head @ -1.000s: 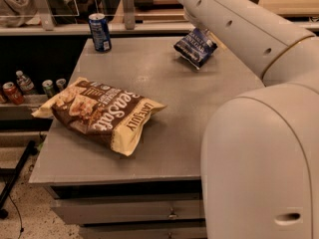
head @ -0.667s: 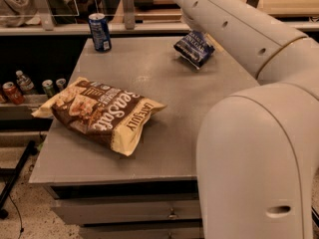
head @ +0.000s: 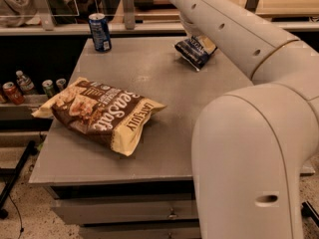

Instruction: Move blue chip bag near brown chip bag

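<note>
The blue chip bag (head: 193, 52) is seen at the far side of the worktop (head: 169, 91), well apart from the brown chip bag (head: 99, 114), beyond it and to its right. It is tilted, with one end raised toward the claw (head: 189, 29), which is found directly above it, tucked under the robot arm (head: 234, 31). That tilt suggests the bag is being taken up from above for carrying, but this is only a judgement. Whether the claw is gripping the bag, closed or open cannot be told, since most of it is covered by the arm.

The brown chip bag is laid flat near the worktop's front left, lettering up, with bare surface left beside it where the smaller bag could be set down. A blue soda can (head: 100, 31) is stood upright beyond the brown chip bag, at the back edge. The arm's large near segment blocks the worktop's right side. Further left of the brown chip bag, bottles and cans (head: 15, 86) on a lower ledge are only dimly made out.
</note>
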`<action>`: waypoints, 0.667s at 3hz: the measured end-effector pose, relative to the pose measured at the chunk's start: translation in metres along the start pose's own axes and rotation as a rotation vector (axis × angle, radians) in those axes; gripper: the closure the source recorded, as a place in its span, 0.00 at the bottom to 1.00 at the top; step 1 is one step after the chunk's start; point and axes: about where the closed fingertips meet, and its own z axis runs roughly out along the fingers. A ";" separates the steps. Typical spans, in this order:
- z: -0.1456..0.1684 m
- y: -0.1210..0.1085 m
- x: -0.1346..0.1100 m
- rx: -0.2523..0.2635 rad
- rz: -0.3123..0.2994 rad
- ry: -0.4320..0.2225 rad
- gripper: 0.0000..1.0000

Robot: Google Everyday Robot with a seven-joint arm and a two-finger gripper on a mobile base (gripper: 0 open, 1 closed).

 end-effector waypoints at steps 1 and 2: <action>0.005 0.001 -0.006 -0.007 -0.006 -0.022 0.65; 0.001 0.000 -0.006 0.003 -0.006 -0.031 0.89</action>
